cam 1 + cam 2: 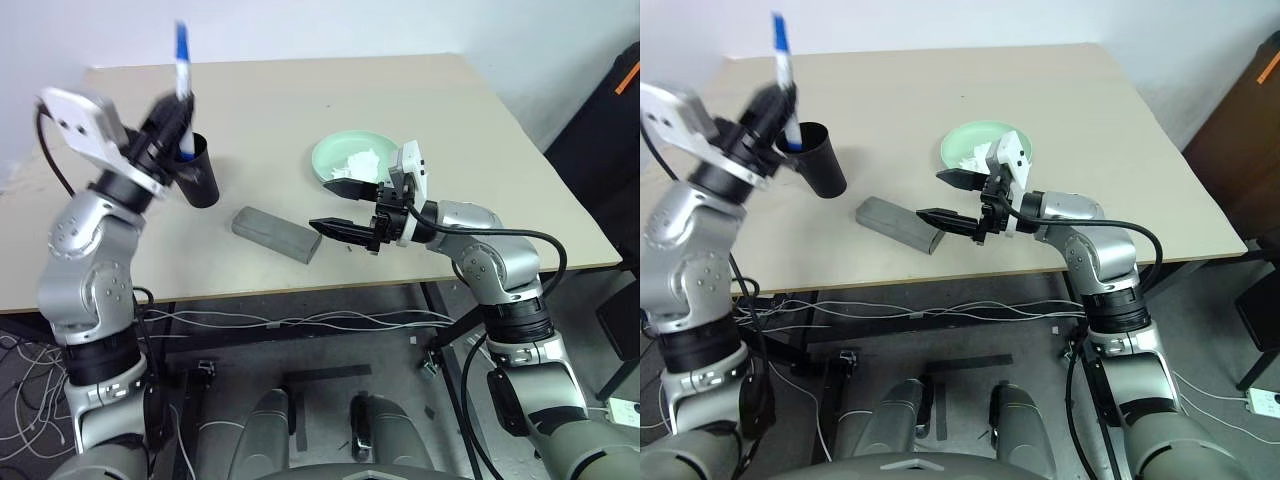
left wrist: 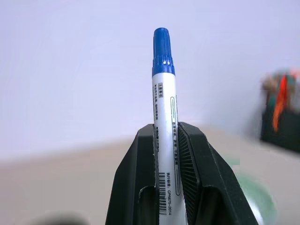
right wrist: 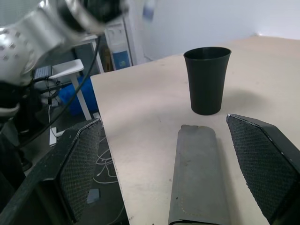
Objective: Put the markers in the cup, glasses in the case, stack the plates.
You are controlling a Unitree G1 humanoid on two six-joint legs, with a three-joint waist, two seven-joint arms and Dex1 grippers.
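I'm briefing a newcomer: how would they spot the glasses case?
Start at the beige table and find its near edge. The case lies flat there, between the black cup and the mint green plate: a closed grey rectangular box.

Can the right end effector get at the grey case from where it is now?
Probably yes. The right end effector hangs open just beside the case, which lies closed on the table with nothing between them. The cup stands clear behind it.

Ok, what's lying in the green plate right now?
Crumpled white tissue lies in the green plate. The right gripper covers the plate's near side, so anything there is hidden.
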